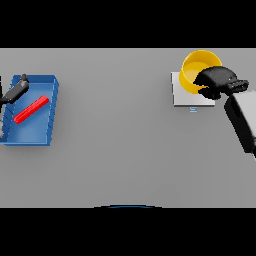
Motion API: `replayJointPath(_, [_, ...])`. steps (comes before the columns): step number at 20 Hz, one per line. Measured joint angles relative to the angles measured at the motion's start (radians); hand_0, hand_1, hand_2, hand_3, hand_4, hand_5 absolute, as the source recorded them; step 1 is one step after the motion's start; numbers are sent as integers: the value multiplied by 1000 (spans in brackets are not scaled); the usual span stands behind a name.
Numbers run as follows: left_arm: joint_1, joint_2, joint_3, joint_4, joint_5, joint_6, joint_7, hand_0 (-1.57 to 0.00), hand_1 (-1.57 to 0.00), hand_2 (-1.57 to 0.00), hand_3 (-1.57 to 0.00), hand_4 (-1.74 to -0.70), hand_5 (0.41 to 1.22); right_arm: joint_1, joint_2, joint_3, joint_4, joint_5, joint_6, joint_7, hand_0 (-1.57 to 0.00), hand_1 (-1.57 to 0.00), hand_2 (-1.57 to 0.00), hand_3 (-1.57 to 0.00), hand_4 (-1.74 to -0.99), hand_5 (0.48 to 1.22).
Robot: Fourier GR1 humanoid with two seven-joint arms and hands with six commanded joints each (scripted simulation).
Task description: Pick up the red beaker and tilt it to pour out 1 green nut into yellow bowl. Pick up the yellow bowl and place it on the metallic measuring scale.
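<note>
- Round yellow bowl (196, 67) is held above flat metallic measuring scale (186, 90) near grey bench (120, 150) far right edge; placing step, looks nearly done.
- Right hand (216, 80) curled on bowl rim; next: centre bowl over scale, lower it.
- Left hand (17, 89) over blue tray (35, 132), fingers: cannot tell.
- No readable writing.

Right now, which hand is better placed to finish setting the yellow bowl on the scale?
The right hand. It is already at the yellow bowl, which is held over the metallic scale. The left hand is far across the table, over the blue tray that holds the red beaker.
</note>
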Motion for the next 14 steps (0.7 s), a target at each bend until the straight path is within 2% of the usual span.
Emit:
replayJointPath(2, [-7,-7,3,10,4,-5,-7,1,1,1,1,-728,675,1,2,-6,24,-2,-23,-24,-1571,-1571,-1362,-1338,-1741,1221])
replayJointPath(5, [-3,-7,-1,8,4,-9,-1,1,1,1,1,-723,671,3,15,-13,58,-12,-38,-55,-1556,-1571,-1338,-1436,-1741,1221])
replayJointPath(7, [-10,-10,-2,22,0,-10,-3,1,1,1,1,-722,668,-7,23,-15,73,-13,-45,-57,-1464,-1571,-1335,-1451,-1741,1221])
replayJointPath(8, [-15,-7,0,25,-1,-12,-9,1,1,1,1,-724,667,-1,27,-13,70,-13,-44,-49,-1448,-1501,-1382,-1390,-1734,1221])
replayJointPath(10, [-16,-14,-4,33,-2,-13,-9,1,1,1,1,-724,671,-5,35,-17,75,-14,-52,-39,-1492,-1484,-1450,-1097,-1737,1221])
replayJointPath(11, [-15,-8,-5,25,-5,-14,-10,1,1,1,1,-722,671,-4,34,-19,71,-16,-49,-38,-1439,-1337,-1286,-990,-1688,1221])
replayJointPath(13, [-25,-9,-1,38,0,-23,-5,1,1,1,1,-719,668,-4,31,-21,59,-21,-27,-41,-990,-882,-921,-796,-1629,1080])
replayJointPath(14, [-23,-12,0,40,0,-20,-15,1,1,1,1,-719,667,-5,30,-16,59,-15,-24,-36,-792,-705,-782,-723,-1609,1029])
